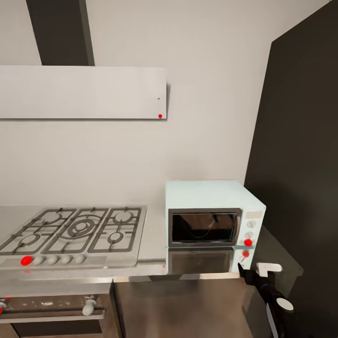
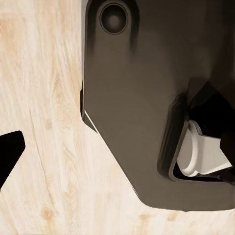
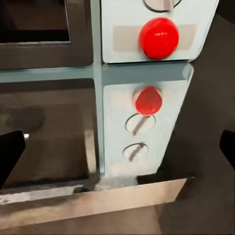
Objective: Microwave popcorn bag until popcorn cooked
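Microwave [image 1: 213, 219] sitting lower right on counter [image 1: 155, 234], door closed; bag possibly inside, can't confirm. Right pincer [image 1: 256, 274] hovering spread by red button [image 3: 159, 37]. Heating probably pending.

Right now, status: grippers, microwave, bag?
Right gripper open, empty, near the red button. Left gripper over floor, state unclear. Microwave door shut. Bag not sighted.

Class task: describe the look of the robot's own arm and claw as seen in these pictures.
The right claw has two black fingers on a black arm bearing a round white cap. In the right wrist view its fingertips appear as plain black wedges.
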You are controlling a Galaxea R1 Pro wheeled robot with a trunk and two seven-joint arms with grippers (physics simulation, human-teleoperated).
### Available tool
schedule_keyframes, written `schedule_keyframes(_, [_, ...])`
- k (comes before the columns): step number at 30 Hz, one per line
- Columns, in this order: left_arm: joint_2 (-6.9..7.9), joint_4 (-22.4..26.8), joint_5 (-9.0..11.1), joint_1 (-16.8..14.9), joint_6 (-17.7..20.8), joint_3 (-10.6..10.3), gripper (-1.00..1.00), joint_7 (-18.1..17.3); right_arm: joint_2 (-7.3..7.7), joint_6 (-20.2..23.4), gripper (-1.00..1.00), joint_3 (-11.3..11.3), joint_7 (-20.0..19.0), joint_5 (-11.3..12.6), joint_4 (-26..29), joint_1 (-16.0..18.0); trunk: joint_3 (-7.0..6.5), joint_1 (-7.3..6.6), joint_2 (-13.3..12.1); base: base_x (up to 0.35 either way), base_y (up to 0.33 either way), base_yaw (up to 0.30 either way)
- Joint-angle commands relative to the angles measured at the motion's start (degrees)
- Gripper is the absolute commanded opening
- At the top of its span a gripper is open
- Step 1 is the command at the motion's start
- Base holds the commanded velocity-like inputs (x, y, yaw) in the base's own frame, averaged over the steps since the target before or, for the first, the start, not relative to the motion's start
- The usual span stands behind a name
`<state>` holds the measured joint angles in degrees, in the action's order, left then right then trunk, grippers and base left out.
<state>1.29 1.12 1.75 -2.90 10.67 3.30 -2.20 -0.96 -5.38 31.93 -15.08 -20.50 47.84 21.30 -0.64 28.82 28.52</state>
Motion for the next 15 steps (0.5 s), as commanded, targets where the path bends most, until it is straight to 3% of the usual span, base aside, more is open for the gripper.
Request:
schedule_keyframes(1, [0.02, 0.11, 0.18, 0.01, 0.39, 0.31, 1.0, -0.17, -0.09, -0.31, 1.0, 0.45, -0.48, -0.6, -0.3, 0.06, 0.02, 0.04, 0.02, 0.323, -0.085, 0.0])
schedule_keyframes(7, [-0.01, 0.11, 0.18, 0.01, 0.4, 0.31, 1.0, -0.17, -0.09, -0.24, 1.0, 0.84, -0.34, -0.6, -1.29, 0.06, 0.02, 0.04, 0.02, 0.284, -0.122, 0.0])
schedule_keyframes(12, [0.0, 0.11, 0.18, 0.02, 0.4, 0.3, 1.0, -0.17, -0.09, -0.15, 1.0, 4.66, 0.78, -0.6, -1.35, 0.06, 0.02, 0.04, 0.02, 0.044, -0.022, 0.0])
schedule_keyframes(15, [-0.02, 0.11, 0.18, 0.04, 0.4, 0.3, 1.0, -0.16, -0.09, -0.13, 1.0, 5.41, 1.27, -0.6, -1.36, 0.06, 0.02, 0.04, 0.02, 0.008, -0.004, 0.0])
